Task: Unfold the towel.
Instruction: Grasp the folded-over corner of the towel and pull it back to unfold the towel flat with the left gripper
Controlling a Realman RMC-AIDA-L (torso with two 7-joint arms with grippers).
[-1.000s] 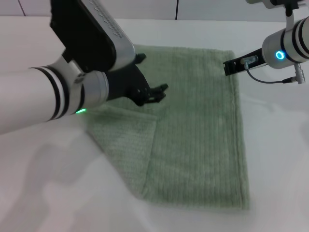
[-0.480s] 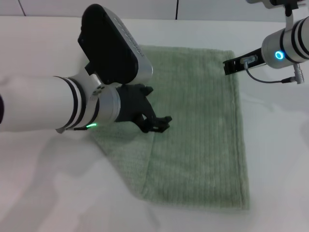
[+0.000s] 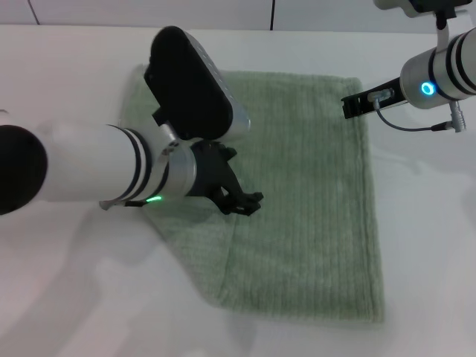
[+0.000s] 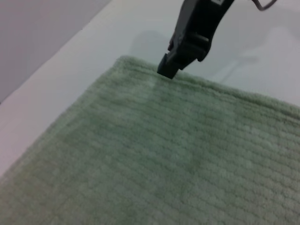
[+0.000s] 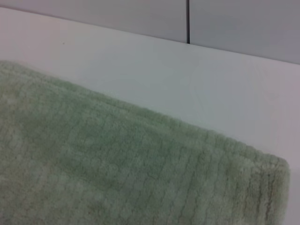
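Now the towel (image 3: 312, 193) lies flat on the white worktop (image 3: 431, 245), near-left corner folded over. Left hand (image 3: 244, 202) sits over that fold's edge, fingers pressed together. Right hand (image 3: 349, 105) at far-right corner; grip: can't tell.

Head view: high camera angled forward and down, taking in the whole towel (image 3: 312, 193) on the white table (image 3: 431, 245) and both arms. Left wrist view: low and close, looking across the towel (image 4: 154, 159) to its far corner, where the right gripper (image 4: 180, 56) appears. Right wrist view: very close above that same corner (image 5: 262, 173), facing the wall (image 5: 243, 23).
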